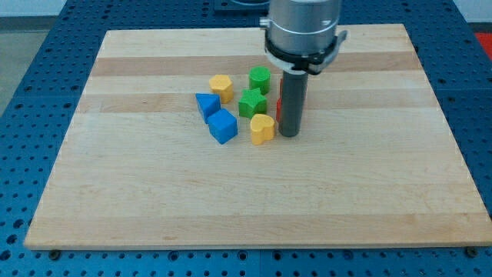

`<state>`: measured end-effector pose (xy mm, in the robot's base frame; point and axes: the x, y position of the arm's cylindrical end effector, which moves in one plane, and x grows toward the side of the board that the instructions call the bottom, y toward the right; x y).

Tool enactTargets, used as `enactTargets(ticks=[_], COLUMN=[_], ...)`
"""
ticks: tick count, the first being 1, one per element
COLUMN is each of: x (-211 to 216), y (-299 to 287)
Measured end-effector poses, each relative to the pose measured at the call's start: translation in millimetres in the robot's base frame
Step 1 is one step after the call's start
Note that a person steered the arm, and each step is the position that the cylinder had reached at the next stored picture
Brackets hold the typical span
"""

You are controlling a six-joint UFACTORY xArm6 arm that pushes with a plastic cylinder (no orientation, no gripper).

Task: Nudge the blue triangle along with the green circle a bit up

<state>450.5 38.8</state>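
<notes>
1. Tip point(288, 135) of my dark straight rod rests on the wooden board right of centre; there are no jaws to open or shut, and it holds nothing.
2. Just left of my tip sits the yellow heart-shaped block point(262, 129), very close, perhaps touching. A sliver of a red block point(279, 102) shows behind the rod; its shape is hidden.
3. Further left and up lie the green star-shaped block point(252, 102) and, above it, the green circle point(260, 79).
4. The blue triangle point(207, 104) sits at the cluster's left edge, with a blue cube point(223, 126) just below it and a yellow hexagonal block point(221, 87) above right.
5. Judged step: approach, neither target yet engaged. The next move calls for getting beneath one target and pushing toward the frame's top, avoiding neighbours.
</notes>
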Motion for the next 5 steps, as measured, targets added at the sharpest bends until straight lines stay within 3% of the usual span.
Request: enactTargets(ticks=[3,5], x=[-32.3,-15.6], y=[-64.9,-103.9])
